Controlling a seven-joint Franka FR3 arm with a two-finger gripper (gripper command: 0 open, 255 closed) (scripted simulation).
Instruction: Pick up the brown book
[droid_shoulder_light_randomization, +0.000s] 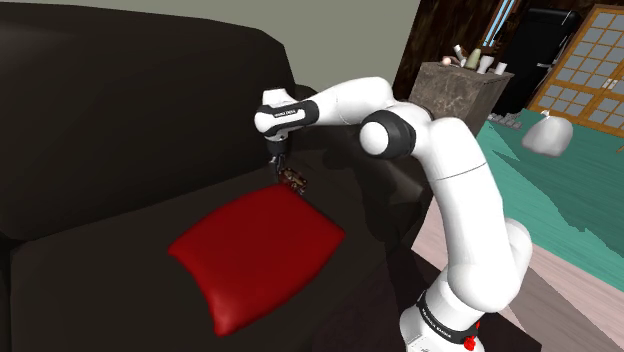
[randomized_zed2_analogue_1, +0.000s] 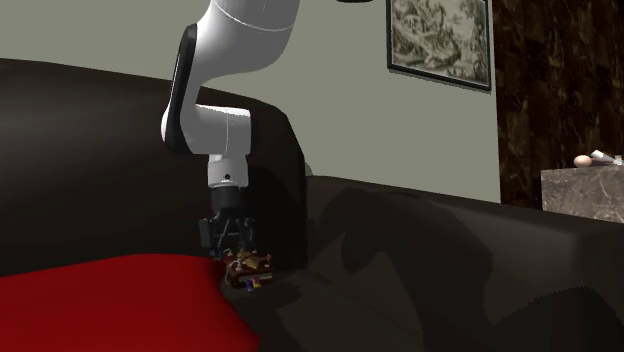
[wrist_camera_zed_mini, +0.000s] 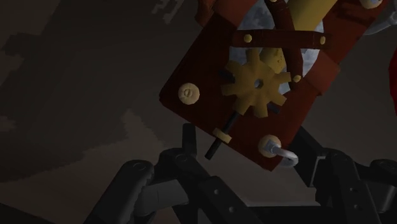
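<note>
the brown book (wrist_camera_zed_mini: 203, 76) lies flat on the dark sofa (droid_shoulder_light_randomization: 100, 120). it is just beside the top corner of the red cushion (droid_shoulder_light_randomization: 255, 250), near the middle of the shoulder view. the gripper (randomized_zed2_analogue_1: 230, 245) hangs right over it. its fingers (wrist_camera_zed_mini: 188, 149) stand apart, with one corner of the book between them, not squeezed. the book looks stiff and small, so i think it is light. the cover has a bumpy gear (wrist_camera_zed_mini: 257, 83), studs and straps, and fingers could slip there. better to pinch the two plain side edges. the cover faces up. its long way seems to slant away from the fingers, so the hand may need a turn.
</note>
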